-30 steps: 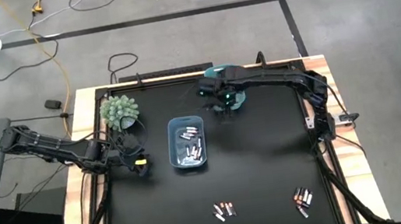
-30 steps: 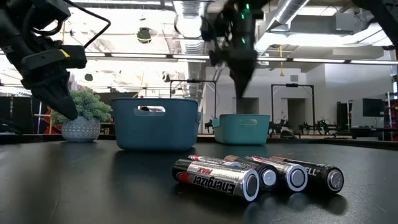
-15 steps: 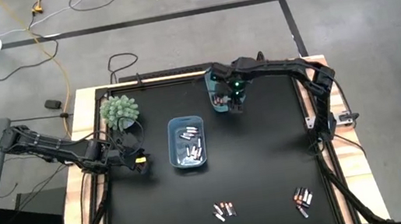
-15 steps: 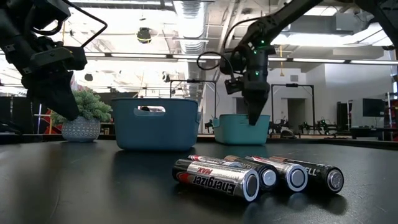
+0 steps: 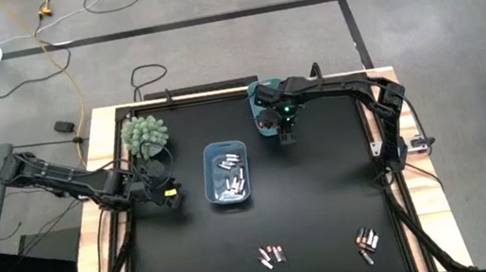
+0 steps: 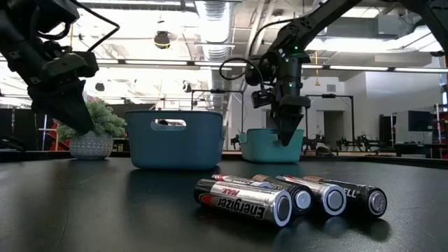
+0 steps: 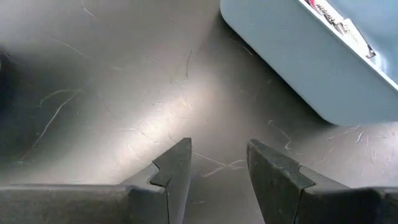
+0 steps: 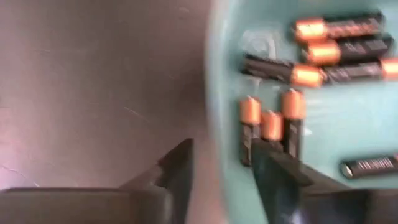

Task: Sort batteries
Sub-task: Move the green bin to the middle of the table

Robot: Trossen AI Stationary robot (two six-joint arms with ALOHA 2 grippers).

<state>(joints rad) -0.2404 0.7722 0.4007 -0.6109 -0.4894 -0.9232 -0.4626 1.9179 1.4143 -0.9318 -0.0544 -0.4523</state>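
The right pincer (image 5: 287,134) is seen hanging over the counter-side edge of the teal bin (image 5: 265,123) at the far middle of the counter (image 5: 327,191); its fingers stand a narrow gap apart with nothing seen between them, and in the right wrist view the bin's rim (image 8: 219,124) lies under that gap; copper-ended dark batteries (image 8: 323,53) are seen lying inside the bin, some across and some along the fingers' line.

The left pincer (image 5: 172,200) is parked low at the left side of the counter, just beside the blue bin (image 5: 227,172); its fingers are parted and empty over bare counter, as the left wrist view shows; a potted plant (image 5: 145,134) stands near it.

Silvery batteries (image 5: 230,176) are held in the blue bin; two unsorted clusters are left at the near edge, the middle cluster (image 5: 271,254) and the right-hand cluster (image 5: 367,243), both well apart from either pincer.

The coming move is judged to turn on reach: both clusters lie toward the near edge from the right pincer; the right-hand cluster falls on the right arm's side, while the middle one sits between the arms; in the low view the nearest batteries (image 6: 245,199) lie with their ends toward the camera.
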